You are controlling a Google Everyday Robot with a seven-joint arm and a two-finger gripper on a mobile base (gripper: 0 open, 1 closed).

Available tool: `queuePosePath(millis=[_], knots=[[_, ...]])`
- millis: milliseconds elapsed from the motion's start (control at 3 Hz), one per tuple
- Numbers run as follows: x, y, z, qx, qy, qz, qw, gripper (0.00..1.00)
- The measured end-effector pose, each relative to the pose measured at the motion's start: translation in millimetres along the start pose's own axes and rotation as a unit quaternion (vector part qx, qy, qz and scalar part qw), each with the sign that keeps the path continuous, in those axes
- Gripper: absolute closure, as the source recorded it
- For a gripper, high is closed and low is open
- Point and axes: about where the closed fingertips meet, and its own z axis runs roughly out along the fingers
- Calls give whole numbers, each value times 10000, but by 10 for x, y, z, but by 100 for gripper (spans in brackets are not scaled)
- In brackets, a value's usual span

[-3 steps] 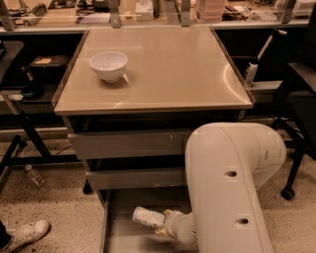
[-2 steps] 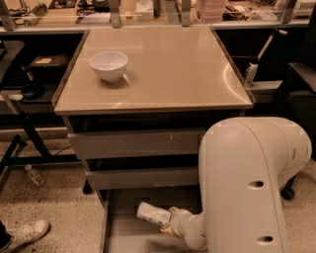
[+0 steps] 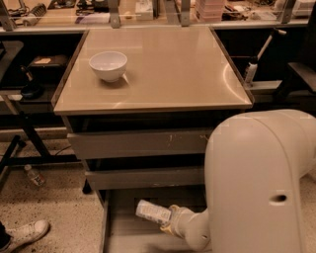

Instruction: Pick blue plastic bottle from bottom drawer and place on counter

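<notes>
The blue plastic bottle (image 3: 152, 211), pale with a whitish label, lies tilted just above the grey floor of the open bottom drawer (image 3: 126, 234). My gripper (image 3: 168, 218) is down inside that drawer, shut on the bottle's right end. My bulky white arm (image 3: 256, 183) fills the lower right and hides the drawer's right side. The glossy beige counter (image 3: 168, 64) tops the cabinet above.
A white bowl (image 3: 108, 64) stands on the counter's left. Two wider grey drawers (image 3: 138, 143) stick out above the bottom one. A tiny clear bottle (image 3: 33, 175) and a white shoe (image 3: 24, 233) are on the speckled floor at left. A cluttered workbench (image 3: 148, 12) runs behind.
The gripper and the bottle have risen slightly and shifted a little right inside the bottom drawer. The arm's white housing has swung to the right.
</notes>
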Motion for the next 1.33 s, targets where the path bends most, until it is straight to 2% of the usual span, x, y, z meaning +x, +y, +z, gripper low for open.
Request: queuePosePath(millis=[333, 667, 1000, 1333], knots=[[-246, -88, -403, 164, -148, -122, 9997, 100], [-531, -322, -785, 432, -434, -314, 9976, 100], [-531, -322, -785, 432, -434, -314, 9976, 100], [-657, -408, -1006, 620, -484, -359, 9963, 100]])
